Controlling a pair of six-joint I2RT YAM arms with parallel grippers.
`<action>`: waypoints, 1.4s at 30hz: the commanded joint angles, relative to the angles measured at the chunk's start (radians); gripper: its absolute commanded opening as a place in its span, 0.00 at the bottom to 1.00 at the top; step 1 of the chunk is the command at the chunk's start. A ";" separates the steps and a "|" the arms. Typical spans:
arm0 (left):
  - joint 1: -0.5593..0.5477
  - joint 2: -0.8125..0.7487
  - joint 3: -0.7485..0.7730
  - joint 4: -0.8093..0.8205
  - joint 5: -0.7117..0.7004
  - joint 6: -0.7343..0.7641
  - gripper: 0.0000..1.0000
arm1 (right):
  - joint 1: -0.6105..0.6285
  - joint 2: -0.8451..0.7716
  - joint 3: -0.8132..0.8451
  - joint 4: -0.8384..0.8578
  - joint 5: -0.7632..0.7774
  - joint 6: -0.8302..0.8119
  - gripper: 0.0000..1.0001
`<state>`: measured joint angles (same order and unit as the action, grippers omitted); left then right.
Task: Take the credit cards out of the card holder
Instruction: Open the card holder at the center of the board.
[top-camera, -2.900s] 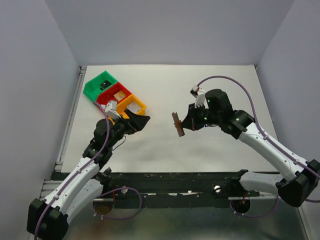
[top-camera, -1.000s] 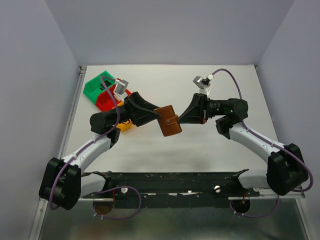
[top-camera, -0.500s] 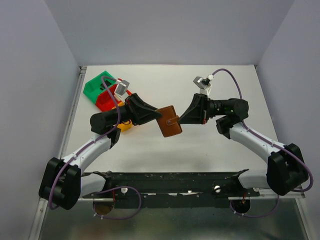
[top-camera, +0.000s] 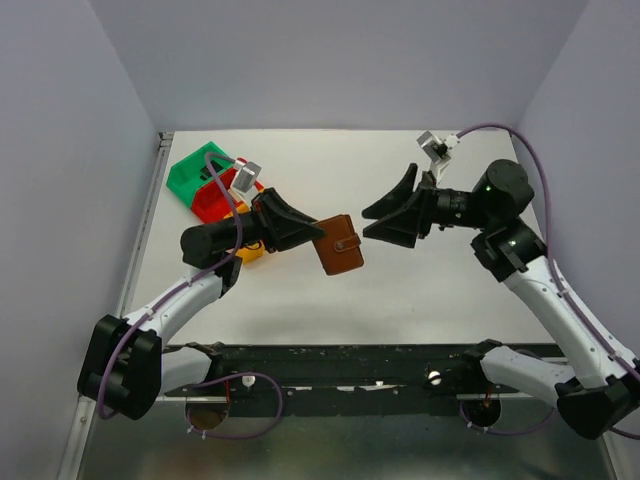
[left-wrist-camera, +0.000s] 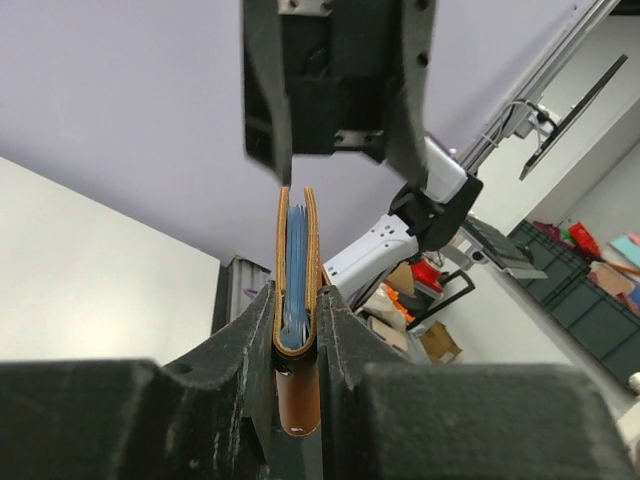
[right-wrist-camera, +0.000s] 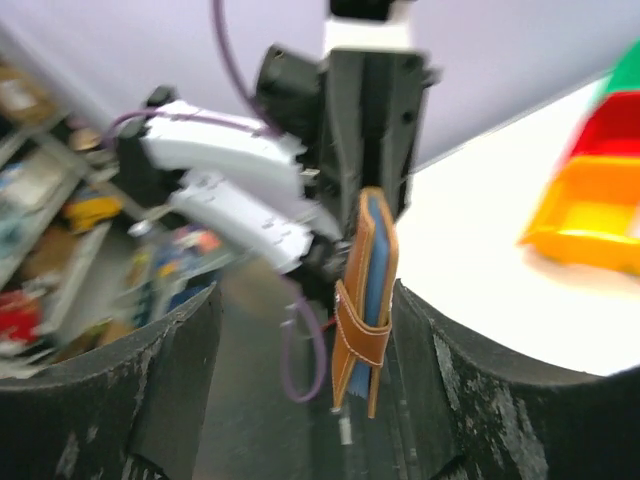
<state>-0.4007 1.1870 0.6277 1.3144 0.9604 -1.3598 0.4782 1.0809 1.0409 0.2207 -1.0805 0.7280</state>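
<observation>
The card holder (top-camera: 340, 246), a brown leather wallet with its tab fastened, hangs folded shut above the table, and my left gripper (top-camera: 318, 236) is shut on its left edge. In the left wrist view its spine (left-wrist-camera: 297, 300) sits clamped between my fingers, with blue inner pockets showing at the fold. My right gripper (top-camera: 368, 225) stands open just right of the wallet, not touching it. In the right wrist view the holder (right-wrist-camera: 365, 290) lies between and beyond my spread right gripper (right-wrist-camera: 310, 370). The credit cards are hidden inside the holder.
Green (top-camera: 200, 168), red (top-camera: 213, 203) and yellow (top-camera: 248, 252) plastic bins sit at the table's back left, partly behind the left arm. The yellow and red bins (right-wrist-camera: 600, 190) show at the right of the right wrist view. A black rail (top-camera: 330, 355) runs along the near edge.
My right gripper has let go of the card holder, opened wide and moved up. My left gripper has closed on the holder's left edge and keeps it in place.
</observation>
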 joint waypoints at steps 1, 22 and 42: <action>-0.006 -0.053 0.052 -0.094 0.002 0.160 0.09 | 0.032 -0.052 0.197 -0.763 0.448 -0.472 0.76; -0.276 -0.079 0.408 -1.534 -0.834 0.637 0.00 | 0.511 0.031 0.271 -0.873 1.574 -0.556 0.71; -0.372 -0.046 0.481 -1.617 -1.029 0.527 0.00 | 0.562 0.235 0.384 -0.914 1.519 -0.473 0.63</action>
<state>-0.7624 1.1404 1.0737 -0.2966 -0.0166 -0.7982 1.0264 1.2751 1.3785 -0.6613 0.4438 0.2359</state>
